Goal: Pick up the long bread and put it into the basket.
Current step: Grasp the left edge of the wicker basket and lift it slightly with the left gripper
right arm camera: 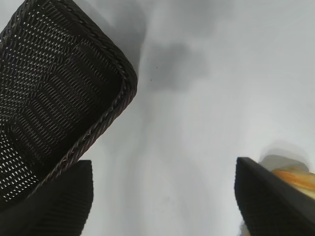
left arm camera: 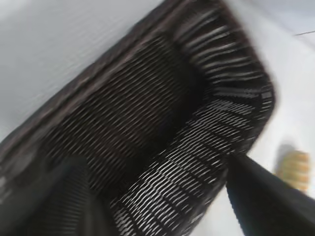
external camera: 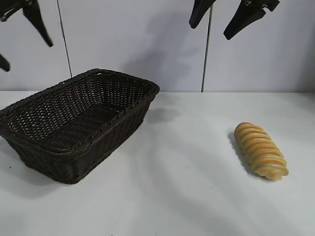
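The long bread (external camera: 261,150), a golden-tan ridged loaf, lies on the white table at the right. The basket (external camera: 125,81), dark brown wicker, stands at the left with nothing inside it. High above the basket my left gripper (external camera: 22,42) hangs open and holds nothing. My right gripper (external camera: 221,22) is also open and bare, up over the middle-right of the table. The left wrist view looks down into the basket (left arm camera: 226,123) between the spread fingers of the left gripper (left arm camera: 157,196), with the bread (left arm camera: 295,167) beyond it. In the right wrist view the right gripper (right arm camera: 162,196) frames bare table, with the basket (right arm camera: 110,118) and the bread (right arm camera: 298,178) to either side.
The white table (external camera: 187,187) runs between basket and bread. A pale wall (external camera: 138,44) with vertical seams stands behind the table.
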You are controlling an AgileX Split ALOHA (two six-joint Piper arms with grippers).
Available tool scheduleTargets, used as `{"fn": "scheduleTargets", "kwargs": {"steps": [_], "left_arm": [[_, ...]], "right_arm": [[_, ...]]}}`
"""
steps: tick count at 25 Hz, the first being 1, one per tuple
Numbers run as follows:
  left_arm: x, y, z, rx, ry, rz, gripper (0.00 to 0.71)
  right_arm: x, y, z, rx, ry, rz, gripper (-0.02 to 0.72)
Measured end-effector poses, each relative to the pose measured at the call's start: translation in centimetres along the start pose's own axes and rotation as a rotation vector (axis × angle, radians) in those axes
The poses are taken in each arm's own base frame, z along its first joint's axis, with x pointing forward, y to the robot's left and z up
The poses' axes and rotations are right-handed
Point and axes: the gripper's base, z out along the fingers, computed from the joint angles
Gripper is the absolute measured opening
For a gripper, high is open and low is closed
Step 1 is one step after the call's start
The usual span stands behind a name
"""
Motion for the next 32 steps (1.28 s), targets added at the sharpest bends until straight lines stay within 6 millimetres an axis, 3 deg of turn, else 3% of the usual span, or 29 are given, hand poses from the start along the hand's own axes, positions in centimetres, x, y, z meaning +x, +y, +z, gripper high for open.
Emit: {"fn": "scheduleTargets", "kwargs": {"steps": [9, 15, 23, 32], "left_arm": [[3.0, 2.5, 1.5, 0.011, -0.014, -0.113, 0.562], [4.4, 3.6, 3.9, 0.071, -0.010, -0.228, 0.562], [5.0, 4.6, 6.2, 0.124, -0.063, -0.307, 0.562], [4.1, 4.5, 8.5, 0.148, -0.061, -0.348, 0.562]], "right_arm": [[0.0, 0.0, 0.0, 0.003, 0.000, -0.001, 0.572], [0.0, 0.0, 0.0, 0.004, 0.001, -0.001, 0.572], [0.0, 0.0, 0.0, 0.004, 0.001, -0.001, 0.572], [0.0, 0.0, 0.0, 0.004, 0.001, -0.001, 0.572]]}}
